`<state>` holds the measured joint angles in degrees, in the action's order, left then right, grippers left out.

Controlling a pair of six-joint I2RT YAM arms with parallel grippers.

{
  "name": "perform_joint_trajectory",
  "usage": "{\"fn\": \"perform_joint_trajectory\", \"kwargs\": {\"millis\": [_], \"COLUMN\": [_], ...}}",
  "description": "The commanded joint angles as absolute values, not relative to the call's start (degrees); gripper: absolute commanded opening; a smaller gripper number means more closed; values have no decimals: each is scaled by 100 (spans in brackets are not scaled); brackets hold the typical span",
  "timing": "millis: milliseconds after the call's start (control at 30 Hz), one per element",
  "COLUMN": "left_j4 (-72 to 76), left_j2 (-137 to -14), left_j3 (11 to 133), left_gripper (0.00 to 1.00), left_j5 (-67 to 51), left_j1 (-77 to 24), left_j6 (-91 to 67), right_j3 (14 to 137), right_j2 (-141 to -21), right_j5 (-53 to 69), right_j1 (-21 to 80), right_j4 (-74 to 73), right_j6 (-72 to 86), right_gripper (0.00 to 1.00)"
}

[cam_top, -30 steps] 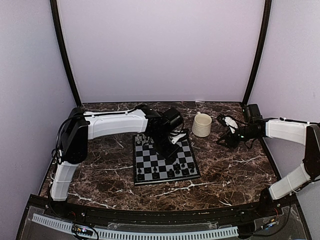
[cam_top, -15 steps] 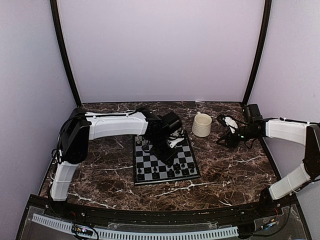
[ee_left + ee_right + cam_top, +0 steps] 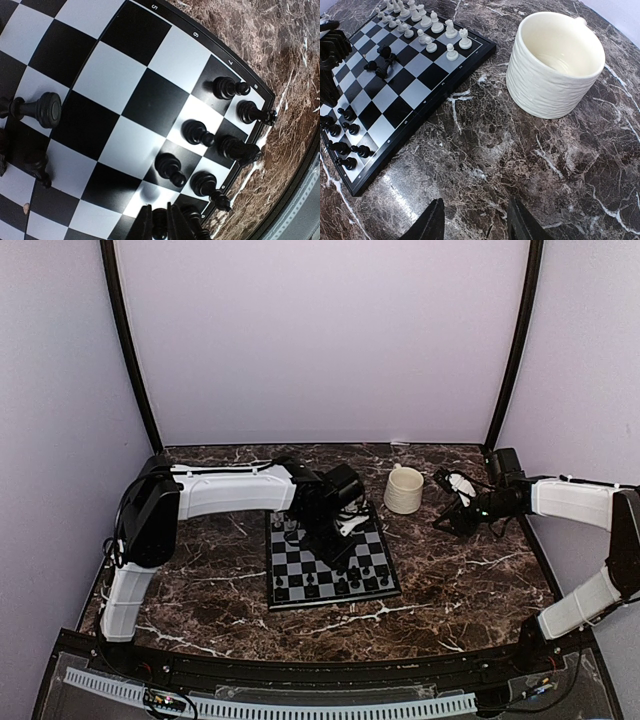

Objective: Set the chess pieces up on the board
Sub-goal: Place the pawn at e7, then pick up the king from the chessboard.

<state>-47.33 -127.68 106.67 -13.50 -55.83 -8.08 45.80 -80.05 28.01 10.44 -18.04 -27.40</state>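
Chess pieces (image 3: 451, 51) are being placed: the left end effector (image 3: 158, 209), clamped on a black piece (image 3: 160, 227) among the black rows at the board (image 3: 100, 70) edge, probably needs next to release and lift straight up, while the right end effector (image 3: 477, 222) hovers, fingers apart, near the mug (image 3: 552, 65).

Mug (image 3: 404, 490) flanks board (image 3: 288, 567); black pieces (image 3: 352, 583) crowd near edge.

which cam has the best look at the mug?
Right wrist: the mug sits close up at upper right, with its ribbed wall, rim and part of the inside visible. Top external shows it small, right of the board. Left wrist doesn't show it.
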Motion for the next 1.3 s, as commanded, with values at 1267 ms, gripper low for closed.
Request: {"fn": "perform_joint_trajectory", "kwargs": {"millis": [1267], "left_j4": [-5460], "left_j2": [-12761], "left_j3": [11584], "left_gripper": [24], "left_j5": [-1389], "left_j1": [-5616], "left_j6": [-629], "right_j3": [4544], "right_j2": [-8070], "right_j5": [2805], "right_j1": [1020], "right_j4": [-1775], "right_j6": [-2818], "right_gripper": [44]}}
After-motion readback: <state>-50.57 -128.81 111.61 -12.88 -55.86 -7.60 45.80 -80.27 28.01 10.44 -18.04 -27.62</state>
